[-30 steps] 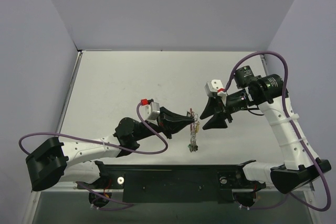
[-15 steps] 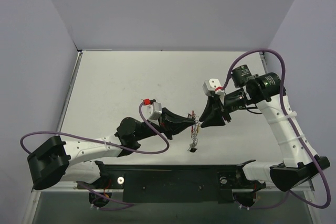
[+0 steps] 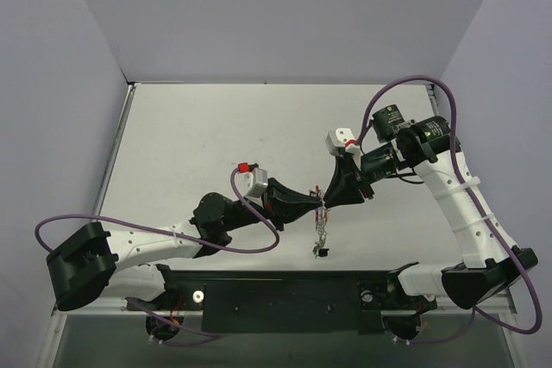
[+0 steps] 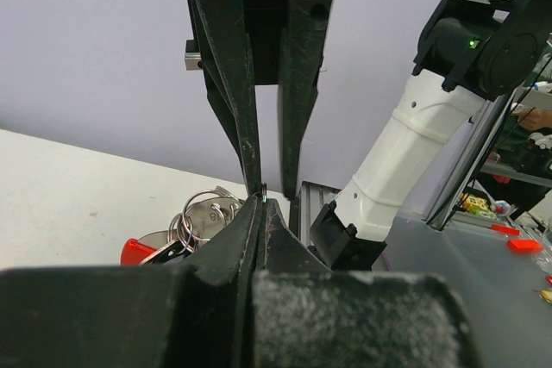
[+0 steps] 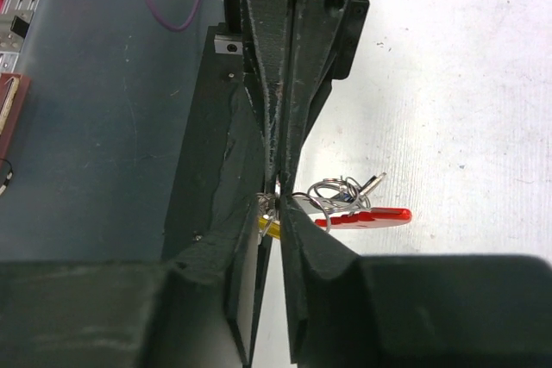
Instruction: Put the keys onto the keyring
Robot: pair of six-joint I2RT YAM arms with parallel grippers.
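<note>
Black jaws pressed tight together, the left end effector (image 3: 320, 205) is shown pinching the silvery keyring (image 3: 321, 228), which is hung with its keys (image 5: 371, 215) above the tabletop (image 3: 216, 127). The right end effector (image 3: 326, 201) is narrowed to a slit at the ring; its grip cannot be told. Threading is best eased slowly, ring held steady.
</note>
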